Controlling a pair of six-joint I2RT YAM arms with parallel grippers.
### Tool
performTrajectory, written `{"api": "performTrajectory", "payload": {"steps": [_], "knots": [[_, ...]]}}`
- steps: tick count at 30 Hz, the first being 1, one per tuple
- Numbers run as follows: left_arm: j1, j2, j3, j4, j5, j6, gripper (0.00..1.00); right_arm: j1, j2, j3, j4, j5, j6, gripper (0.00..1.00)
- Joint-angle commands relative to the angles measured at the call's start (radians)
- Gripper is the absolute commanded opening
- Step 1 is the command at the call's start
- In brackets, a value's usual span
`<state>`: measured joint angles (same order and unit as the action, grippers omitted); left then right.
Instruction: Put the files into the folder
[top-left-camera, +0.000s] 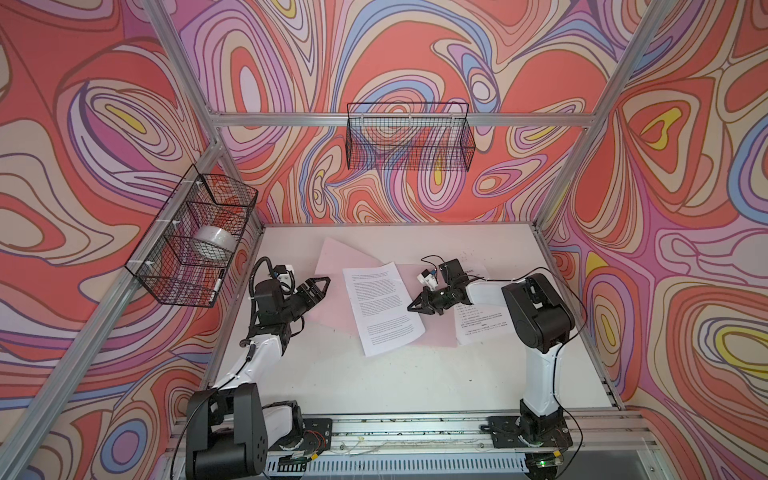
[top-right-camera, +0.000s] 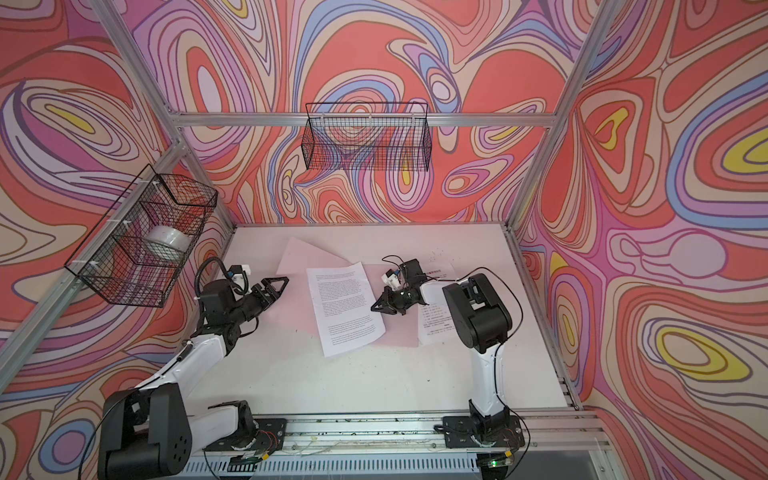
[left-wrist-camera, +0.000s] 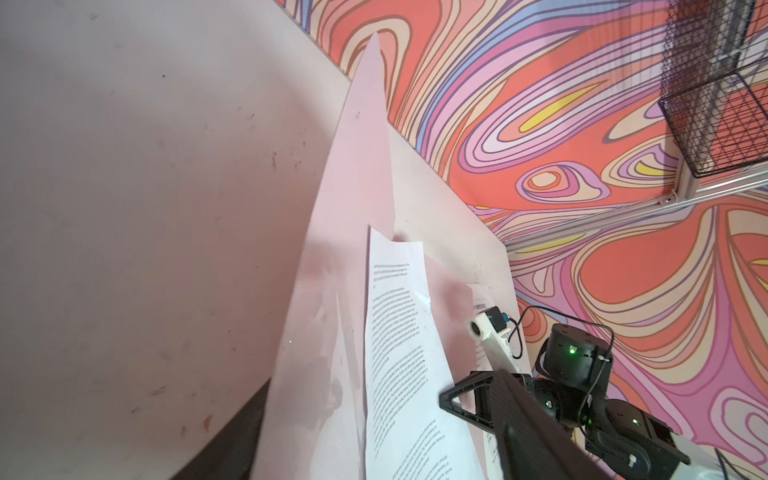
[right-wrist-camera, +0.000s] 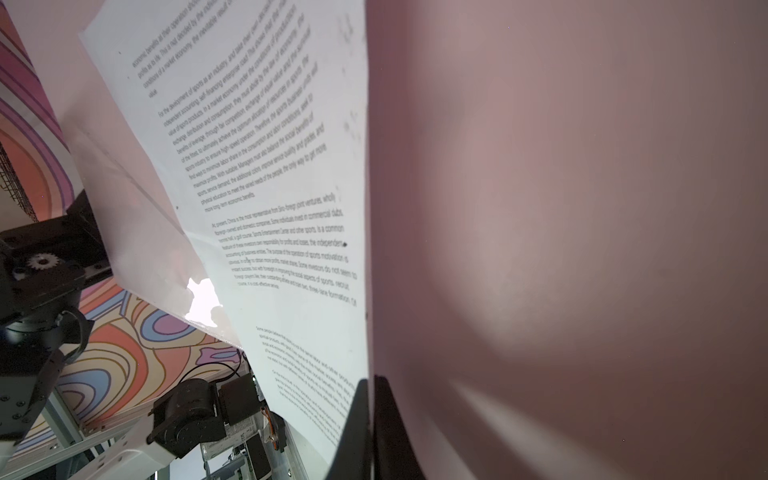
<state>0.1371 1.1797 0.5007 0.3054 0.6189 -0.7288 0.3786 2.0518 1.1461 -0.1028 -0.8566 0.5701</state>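
The folder (top-left-camera: 332, 257) lies open on the counter (top-left-camera: 374, 395). One sheet (top-left-camera: 382, 307) lies askew across its middle, with a corner hanging past the card onto the counter.

The right claw (top-left-camera: 412, 309) is pinched tight at that sheet's edge. In the right wrist view its fingers (right-wrist-camera: 388, 424) meet just where the paper's edge runs in between them, so it looks to have the sheet nipped. On the side of this claw away from the print there is only pink card. A second sheet (top-left-camera: 478, 328) lies behind the claw, under its arm, at the folder's edge and not yet dealt with.

The left claw (top-left-camera: 319, 291) stands wide over the folder's other half, across the sheet from the right claw and apart from the paper. It holds nothing. Whether it touches the card I cannot tell. In the left wrist view the card ahead of it seems to tilt up off the counter, but I am not sure of that.

The step in hand looks like squaring the first sheet inside the folder. The next move calls for a slow, flat drag by the right claw until the paper sits wholly within the card, since a thin sheet held at one edge buckles easily. The left claw should steady the folder. After that comes letting go and reaching back for the second sheet.
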Motion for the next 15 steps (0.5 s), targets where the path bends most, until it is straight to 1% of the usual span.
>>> {"api": "performTrajectory", "payload": {"steps": [1,6,15], "knots": [[-0.014,-0.015,-0.037,-0.073,-0.050,0.022,0.78,-0.002,-0.001,0.012,0.050,0.025,0.047,0.00],[-0.027,-0.009,-0.042,-0.081,-0.060,0.030,0.78,-0.005,-0.029,0.014,0.116,0.125,0.131,0.00],[-0.028,0.035,-0.040,-0.065,-0.052,0.034,0.78,-0.006,-0.075,0.042,0.203,0.316,0.232,0.00]]}}
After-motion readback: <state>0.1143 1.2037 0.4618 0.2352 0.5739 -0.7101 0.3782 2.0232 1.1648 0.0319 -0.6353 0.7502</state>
